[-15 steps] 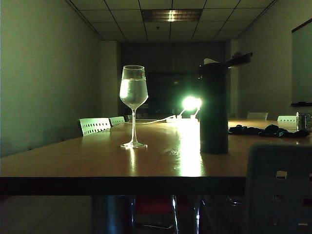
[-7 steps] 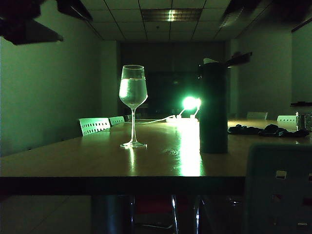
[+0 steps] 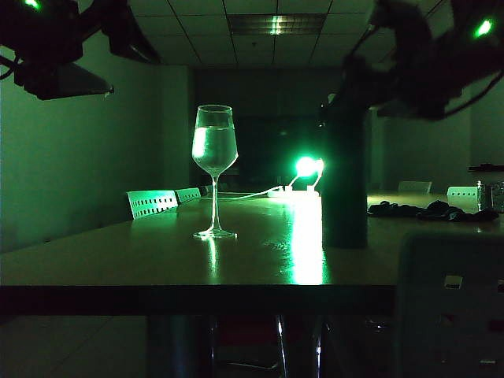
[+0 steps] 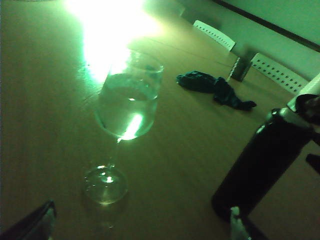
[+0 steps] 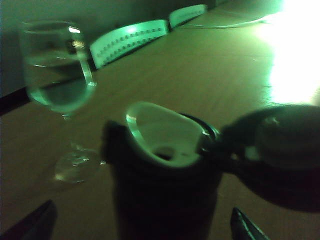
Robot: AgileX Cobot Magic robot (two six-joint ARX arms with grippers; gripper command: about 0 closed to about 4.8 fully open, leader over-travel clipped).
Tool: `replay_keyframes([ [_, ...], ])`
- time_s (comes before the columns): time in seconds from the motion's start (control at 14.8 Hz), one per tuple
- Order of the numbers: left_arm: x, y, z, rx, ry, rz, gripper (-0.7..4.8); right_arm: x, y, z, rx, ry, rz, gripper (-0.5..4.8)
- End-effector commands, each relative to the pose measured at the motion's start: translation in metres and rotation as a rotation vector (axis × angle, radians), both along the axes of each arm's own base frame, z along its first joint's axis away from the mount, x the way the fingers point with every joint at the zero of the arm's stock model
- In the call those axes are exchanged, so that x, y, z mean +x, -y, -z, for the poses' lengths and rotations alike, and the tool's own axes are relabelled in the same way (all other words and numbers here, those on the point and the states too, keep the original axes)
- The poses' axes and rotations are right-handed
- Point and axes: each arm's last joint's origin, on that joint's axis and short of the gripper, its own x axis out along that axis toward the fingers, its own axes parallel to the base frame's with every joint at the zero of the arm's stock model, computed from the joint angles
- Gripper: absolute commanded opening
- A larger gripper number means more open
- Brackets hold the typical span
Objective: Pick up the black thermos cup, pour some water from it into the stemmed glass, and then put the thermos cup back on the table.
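On the table the stemmed glass stands upright at about nine o'clock from the black thermos cup, the two well apart with bare glossy wood between them. The glass holds water to well above mid-bowl. The thermos also stands upright, its flip lid hanging open to one side and the pale spout showing.

The left gripper hangs above the table at roughly ten o'clock from the glass in the exterior view, high near the ceiling line and touching nothing. In its wrist view only the two fingertips show at the picture's corners, spread wide apart, with the glass and the thermos between them and farther off. The right gripper sits just above the thermos top, at about one o'clock from it in the exterior view. Its fingers are also spread wide, one on either side of the cup's body, and no contact can be made out.

The near table edge runs dark across the exterior view, with open wood between it and both vessels. Behind them a bright lamp glares, and a dark crumpled cloth lies at three o'clock from the thermos. White chair backs line the far left edge.
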Motion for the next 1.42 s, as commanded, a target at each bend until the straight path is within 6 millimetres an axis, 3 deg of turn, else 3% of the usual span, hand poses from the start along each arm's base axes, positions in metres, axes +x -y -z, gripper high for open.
replay_keyframes([
  [0.07, 0.0, 0.001, -0.004, 0.05, 0.06, 0.007, 4.79, 0.006, -0.002, 0.012, 0.0, -0.006, 0.001, 4.79],
  [0.61, 0.0, 0.001, -0.003, 0.074, 0.06, 0.009, 4.79, 0.03, -0.009, 0.059, 0.027, 0.093, 0.028, 4.79],
  [1.08, 0.001, 0.0, -0.002, 0.083, 0.05, -0.021, 4.79, 0.038, -0.009, 0.068, 0.044, 0.143, 0.081, 4.79],
  [1.42, 0.001, -0.001, 0.002, 0.094, 0.015, -0.027, 4.79, 0.045, -0.012, 0.063, 0.09, 0.142, 0.066, 4.79],
])
